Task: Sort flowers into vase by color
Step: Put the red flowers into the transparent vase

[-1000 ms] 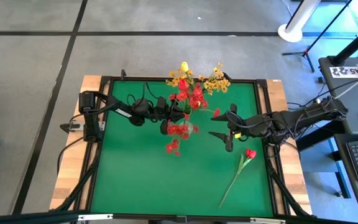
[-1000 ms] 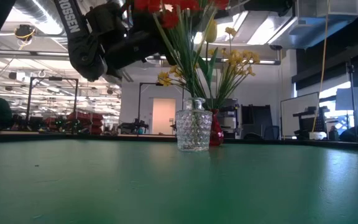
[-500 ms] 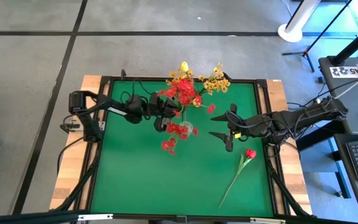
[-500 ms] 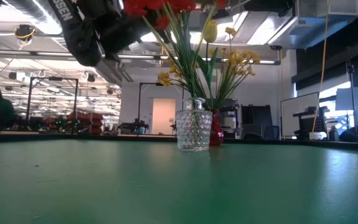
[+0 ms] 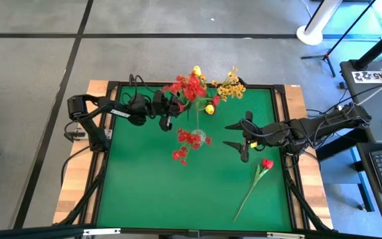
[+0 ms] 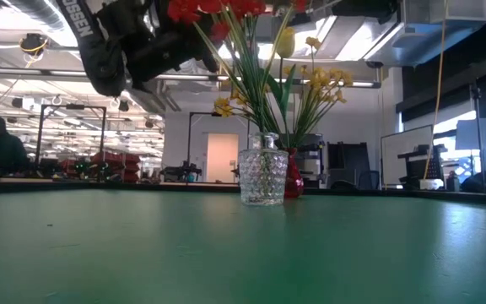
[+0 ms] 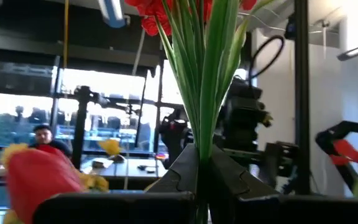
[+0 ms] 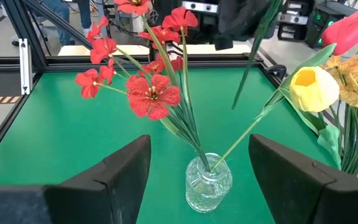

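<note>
The left gripper (image 5: 171,106) hovered near the table's far edge, its fingers (image 7: 185,174) closed on the green stems of a bunch of red flowers (image 5: 190,86). In the middle of the table a clear glass vase (image 5: 201,138) held red small-blossom sprays (image 5: 186,143) and one yellow tulip (image 5: 209,109). A red vase (image 6: 294,183) with yellow-orange sprays (image 5: 231,85) stood by the far edge. The right gripper (image 5: 234,135) waited just beside the glass vase, fingers spread wide and empty. A lone red tulip (image 5: 266,163) lay near the table's right edge.
</note>
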Motion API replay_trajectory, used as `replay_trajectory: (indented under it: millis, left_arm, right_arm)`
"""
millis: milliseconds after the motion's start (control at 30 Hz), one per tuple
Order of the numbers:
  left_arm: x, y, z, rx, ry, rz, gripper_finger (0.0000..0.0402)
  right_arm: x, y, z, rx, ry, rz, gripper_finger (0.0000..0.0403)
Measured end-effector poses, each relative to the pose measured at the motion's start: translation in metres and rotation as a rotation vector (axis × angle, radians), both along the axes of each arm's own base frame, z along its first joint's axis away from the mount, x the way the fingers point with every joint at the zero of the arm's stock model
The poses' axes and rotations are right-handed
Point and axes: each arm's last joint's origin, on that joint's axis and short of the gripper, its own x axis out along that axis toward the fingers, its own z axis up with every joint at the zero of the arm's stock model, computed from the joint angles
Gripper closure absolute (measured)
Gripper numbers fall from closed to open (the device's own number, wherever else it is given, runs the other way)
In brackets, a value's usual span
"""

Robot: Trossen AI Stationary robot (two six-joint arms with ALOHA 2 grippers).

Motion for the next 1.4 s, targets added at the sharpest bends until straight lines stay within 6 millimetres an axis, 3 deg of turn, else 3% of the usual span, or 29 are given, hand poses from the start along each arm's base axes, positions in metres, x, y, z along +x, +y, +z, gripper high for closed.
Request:
replay_trajectory:
  millis: [233, 633, 1400]
  left_arm:
    - [0.01, -0.012, -0.012, 0.017, 0.027, 0.007, 0.0394]
    - [0.049, -0.025, -0.025, 0.011, 0.038, -0.044, 0.0394]
    - [0.062, -0.025, -0.072, -0.051, 0.17, -0.016, 0.0394]
  right_arm:
    - [0.004, 0.001, -0.003, -0.007, 0.008, 0.0, 0.0133]
    - [0.012, 0.004, -0.008, 0.0, 0.014, -0.01, 0.0133]
    - [0.013, 0.004, -0.008, 0.008, 0.014, -0.005, 0.0133]
